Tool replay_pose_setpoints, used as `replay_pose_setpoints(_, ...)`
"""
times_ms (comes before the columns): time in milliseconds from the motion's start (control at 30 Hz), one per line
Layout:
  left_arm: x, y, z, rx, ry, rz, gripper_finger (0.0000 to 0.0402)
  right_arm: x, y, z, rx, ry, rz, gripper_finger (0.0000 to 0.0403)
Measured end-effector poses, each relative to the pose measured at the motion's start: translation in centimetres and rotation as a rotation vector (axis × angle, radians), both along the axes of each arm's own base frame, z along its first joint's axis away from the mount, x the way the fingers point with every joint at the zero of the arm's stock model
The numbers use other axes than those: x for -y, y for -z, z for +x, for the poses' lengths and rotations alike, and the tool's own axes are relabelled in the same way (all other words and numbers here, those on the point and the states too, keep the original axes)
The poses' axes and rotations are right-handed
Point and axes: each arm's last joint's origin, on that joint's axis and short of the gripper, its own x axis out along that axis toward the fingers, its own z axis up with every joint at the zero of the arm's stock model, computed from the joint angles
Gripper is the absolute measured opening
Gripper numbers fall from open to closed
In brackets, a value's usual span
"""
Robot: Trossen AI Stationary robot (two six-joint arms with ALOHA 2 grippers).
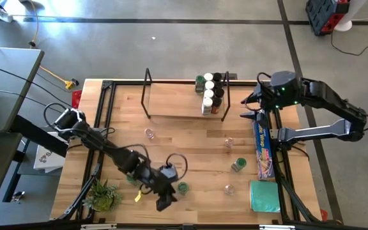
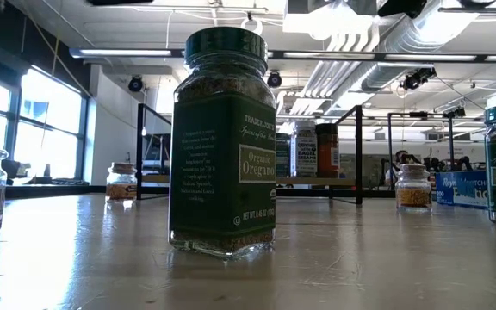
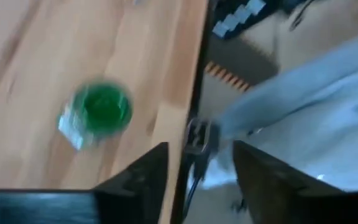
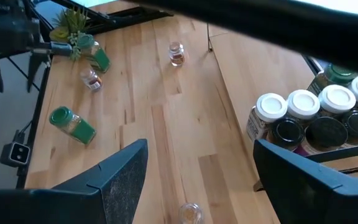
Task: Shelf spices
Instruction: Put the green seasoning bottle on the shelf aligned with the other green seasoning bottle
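Several spice jars with white, dark and green lids point(image 1: 211, 91) stand packed at the right end of the shelf point(image 1: 171, 105), a pale board with black wire end frames at the table's far side. Loose jars sit on the table: a green-lidded one point(image 1: 182, 187), another green one standing upright point(image 1: 238, 165), and clear-lidded ones point(image 1: 149, 133), point(image 1: 229, 142), point(image 1: 228, 189). My left gripper point(image 1: 165, 203) hangs open over the table's near edge, just left of the green-lidded jar point(image 3: 98, 111). My right gripper point(image 4: 197, 180) is open beside the shelf's right end point(image 1: 246, 107), touching nothing.
A long blue box point(image 1: 262, 145) and a green pad point(image 1: 264, 195) lie along the right edge. A spiky green plant point(image 1: 103, 195) stands at the near left corner. An oregano jar point(image 2: 222, 142) fills the low view. Black tube frame point(image 1: 104, 121) edges the table.
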Motion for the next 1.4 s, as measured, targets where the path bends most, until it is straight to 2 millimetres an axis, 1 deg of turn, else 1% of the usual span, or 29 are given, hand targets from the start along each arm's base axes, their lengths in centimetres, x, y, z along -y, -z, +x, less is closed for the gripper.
replay_pose_setpoints(133,1.2,2.1,0.2,-0.079,-0.034,0.003,0.0249,0.0,0.1,0.0,-0.008,0.001,0.0,0.0286)
replay_pose_setpoints(233,1.7,4.1,0.8,-0.144,-0.1,-0.007,0.0285,0.0,0.1,-0.1,-0.015,-0.001,-0.002,0.0286)
replay_pose_setpoints(333,1.8,5.9,1.4,-0.207,-0.2,-0.029,0.0297,0.0,0.2,-0.2,-0.025,-0.003,-0.001,0.0286)
replay_pose_setpoints(467,1.7,6.8,1.9,-0.186,-0.355,-0.004,0.0298,-0.1,0.3,-0.2,-0.039,-0.018,-0.016,0.0286)
replay_pose_setpoints(633,1.1,6.8,2.3,-0.105,-0.47,0.055,0.0298,-0.1,0.4,-0.3,-0.052,-0.02,-0.014,0.0286)
replay_pose_setpoints(767,0.1,7.2,2.1,-0.161,-0.496,0.125,0.0297,-0.1,0.5,-0.4,-0.062,-0.024,-0.016,0.0286)
replay_pose_setpoints(900,-1.3,7.7,2.0,-0.225,-0.491,0.207,0.0293,-0.1,0.5,-0.5,-0.073,-0.032,-0.022,0.0286)
replay_pose_setpoints(1100,-2.7,7.4,2.4,-0.242,-0.415,0.253,0.0291,-0.1,0.5,-0.5,-0.074,-0.032,-0.021,0.0286)
replay_pose_setpoints(1233,-3.8,6.5,2.0,-0.272,-0.379,0.289,0.0284,-0.1,0.5,-0.5,-0.076,-0.036,-0.025,0.0286)
replay_pose_setpoints(1400,-5.1,4.5,0.7,-0.3,-0.358,0.339,0.0263,-0.1,0.6,-0.5,-0.079,-0.048,-0.039,0.0286)
